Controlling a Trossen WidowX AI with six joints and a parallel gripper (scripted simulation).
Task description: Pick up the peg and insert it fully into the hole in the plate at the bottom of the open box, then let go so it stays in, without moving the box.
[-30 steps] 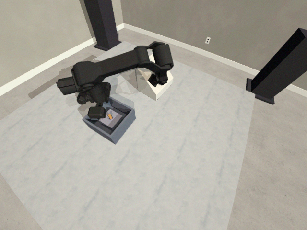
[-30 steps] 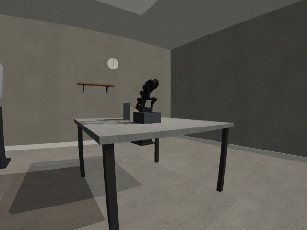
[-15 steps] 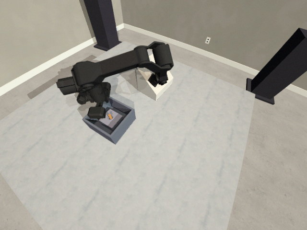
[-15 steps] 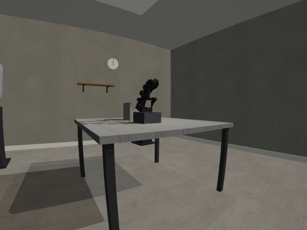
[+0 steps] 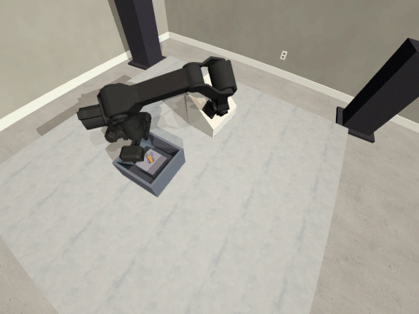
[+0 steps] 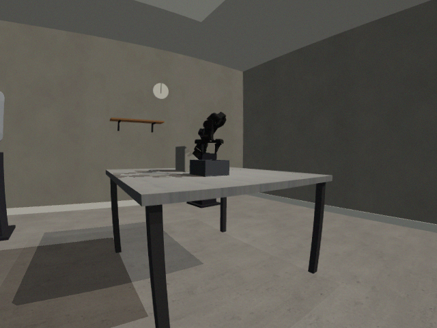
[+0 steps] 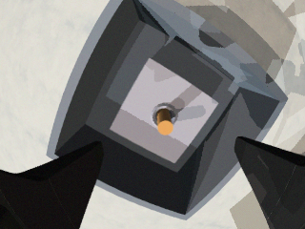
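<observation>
The orange peg (image 5: pixel 150 158) (image 7: pixel 166 126) stands upright in the hole of the light plate (image 5: pixel 160 163) (image 7: pixel 135 110) at the bottom of the open grey box (image 5: pixel 158 188) (image 6: pixel 209 167) (image 7: pixel 95 79). Only its top end shows in the wrist view. My gripper (image 5: pixel 137 152) (image 6: pixel 208 151) (image 7: pixel 171 147) is open and empty. It hangs above the box, with its fingers spread clear of the peg and apart from it. In the wrist view the two dark fingertips sit at the lower left and lower right.
The box sits on a pale table (image 5: pixel 236 203) (image 6: pixel 212 186). The arm's white base block (image 5: pixel 216 125) is behind the box. Two dark pillars (image 5: pixel 140 30) (image 5: pixel 382 91) stand beyond the table's edges.
</observation>
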